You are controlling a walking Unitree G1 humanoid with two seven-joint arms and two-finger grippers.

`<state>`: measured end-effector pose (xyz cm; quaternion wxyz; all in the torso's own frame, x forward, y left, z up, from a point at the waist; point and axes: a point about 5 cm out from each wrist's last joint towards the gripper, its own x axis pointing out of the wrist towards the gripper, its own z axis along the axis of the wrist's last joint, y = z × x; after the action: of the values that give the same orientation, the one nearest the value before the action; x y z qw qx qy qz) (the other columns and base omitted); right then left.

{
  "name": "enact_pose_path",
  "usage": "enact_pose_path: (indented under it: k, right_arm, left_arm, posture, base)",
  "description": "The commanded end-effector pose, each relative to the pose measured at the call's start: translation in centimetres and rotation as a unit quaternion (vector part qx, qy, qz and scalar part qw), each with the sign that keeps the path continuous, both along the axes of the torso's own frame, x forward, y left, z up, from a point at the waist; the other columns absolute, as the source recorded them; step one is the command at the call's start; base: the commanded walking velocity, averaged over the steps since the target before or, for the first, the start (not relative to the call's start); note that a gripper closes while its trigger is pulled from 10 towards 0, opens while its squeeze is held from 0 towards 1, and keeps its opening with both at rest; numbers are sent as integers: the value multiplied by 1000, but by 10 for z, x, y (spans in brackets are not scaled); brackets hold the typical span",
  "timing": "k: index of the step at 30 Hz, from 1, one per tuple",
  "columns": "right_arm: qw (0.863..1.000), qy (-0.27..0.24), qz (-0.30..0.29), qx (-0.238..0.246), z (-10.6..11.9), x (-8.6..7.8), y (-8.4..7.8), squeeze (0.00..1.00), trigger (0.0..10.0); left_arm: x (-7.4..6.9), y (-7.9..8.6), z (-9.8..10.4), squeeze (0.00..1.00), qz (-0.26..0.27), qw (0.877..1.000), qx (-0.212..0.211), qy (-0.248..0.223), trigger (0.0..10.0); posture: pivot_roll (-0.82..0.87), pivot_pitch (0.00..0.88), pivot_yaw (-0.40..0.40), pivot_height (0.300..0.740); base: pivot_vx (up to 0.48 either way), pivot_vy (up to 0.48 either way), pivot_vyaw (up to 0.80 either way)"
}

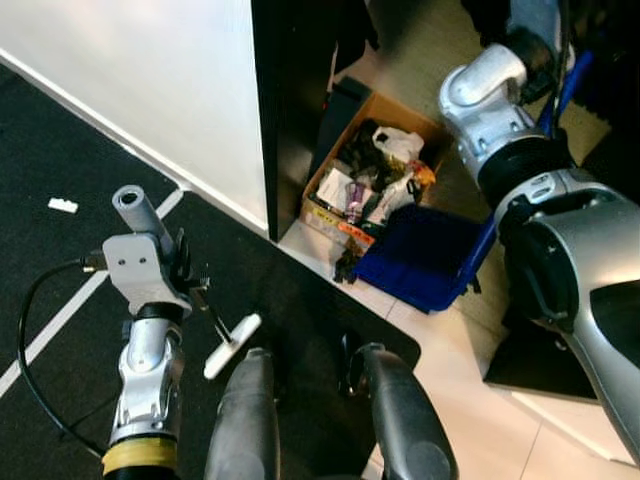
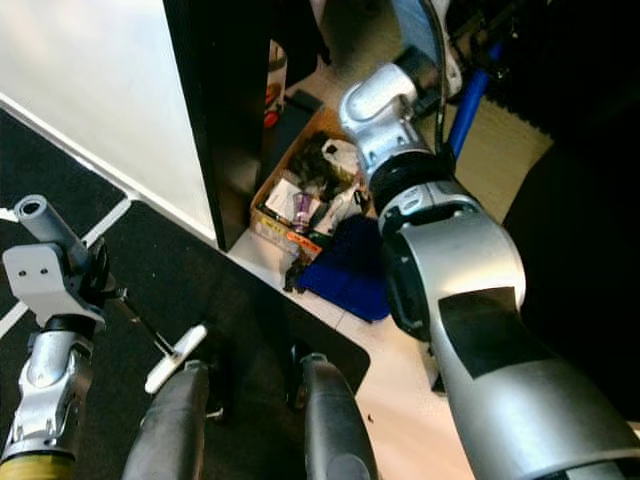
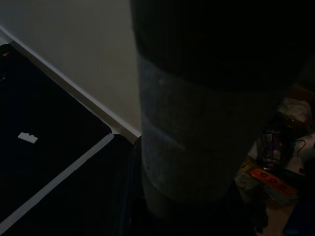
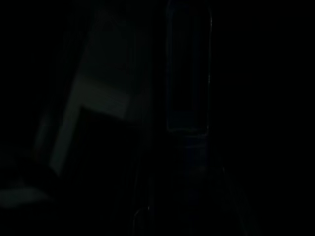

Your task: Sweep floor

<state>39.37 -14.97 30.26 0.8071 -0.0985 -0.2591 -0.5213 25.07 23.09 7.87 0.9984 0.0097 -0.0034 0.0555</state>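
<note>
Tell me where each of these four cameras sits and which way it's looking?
Left eye view: on the head, looking down at the cardboard box, blue dustpan and black mat; both silver arms show.
Right eye view: beside it, the same scene.
Left wrist view: on the left arm, a grey handle close up; shares the white scrap.
Right wrist view: very dark.

Brushed silver metal is seen on the left arm (image 1: 148,370); the black mat (image 1: 90,270) looks matt, the blue dustpan (image 1: 418,256) glossy plastic, the box (image 1: 372,165) cardboard.

Cardboard box (image 1: 372,165) and blue dustpan (image 1: 420,258) crowd the black cabinet (image 1: 292,100).
</note>
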Motion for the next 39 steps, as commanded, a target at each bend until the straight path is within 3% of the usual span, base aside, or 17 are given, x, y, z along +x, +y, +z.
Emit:
enact_pose_path:
  k: [1, 3, 6, 7, 9, 16, 19, 25, 29, 31, 35, 39]
  right_arm:
    - [1000, 2, -10, 11, -1, 0, -10, 0, 10000]
    - [999, 2, -5, 35, -3, 0, -14, 0, 10000]
    - [981, 6, 53, 187, -18, 4, -30, 0, 10000]
    - [981, 6, 53, 187, -18, 4, -30, 0, 10000]
    - [964, -11, 75, 257, -26, 5, -44, 0, 10000]
    - [938, -50, 82, 332, -35, 1, -73, 0, 10000]
    - [911, -89, 42, 400, -53, -11, -113, 0, 10000]
    - [906, -131, 37, 401, -73, -24, -133, 0, 10000]
    - [905, -118, 23, 408, -94, -31, -142, 0, 10000]
    - [902, -93, -5, 421, -119, -44, -155, 0, 10000]
    - [902, -81, -14, 425, -131, -51, -163, 0, 10000]
    - [921, -50, 49, 383, -134, -51, -172, 0, 10000]
  left_arm:
    - [-10, -7, -26, 0, 0, 998, -25, 56, 10000]
    - [-9, -7, -26, 0, -2, 998, -24, 56, 10000]
    - [-7, -8, -26, 0, -2, 998, -26, 54, 10000]
    - [-7, -8, -26, 0, -2, 998, -26, 54, 10000]
    - [-6, -7, -25, 0, -4, 998, -24, 51, 10000]
    - [-2, -10, -23, 0, -10, 999, -23, 45, 10000]
    - [1, -14, -24, 0, -20, 999, -24, 44, 10000]
    - [4, -17, -24, 0, -31, 998, -23, 44, 10000]
    - [5, -19, -24, 0, -36, 998, -23, 44, 10000]
    - [7, -19, -24, 0, -39, 998, -23, 46, 10000]
    - [8, -19, -23, 0, -41, 998, -21, 46, 10000]
    - [13, -20, -21, 0, -45, 998, -19, 44, 10000]
  posture:
    - [61, 288, -191, 740]
    - [64, 280, -191, 740]
    - [70, 254, -182, 740]
    - [70, 254, -182, 740]
    - [75, 231, -174, 740]
    - [83, 193, -156, 740]
    - [83, 165, -131, 740]
    - [81, 151, -100, 740]
    - [86, 149, -83, 740]
    - [92, 148, -70, 740]
    - [94, 147, -64, 740]
    - [91, 142, -61, 740]
  base:
    - [0, 0, 0]
    - [0, 0, 0]
    - [0, 0, 0]
    - [0, 0, 0]
    - [0, 0, 0]
    - [0, 0, 0]
    - [0, 0, 0]
    - [0, 0, 0]
    - [0, 0, 0]
    - [0, 0, 0]
    - [0, 0, 0]
    - [0, 0, 0]
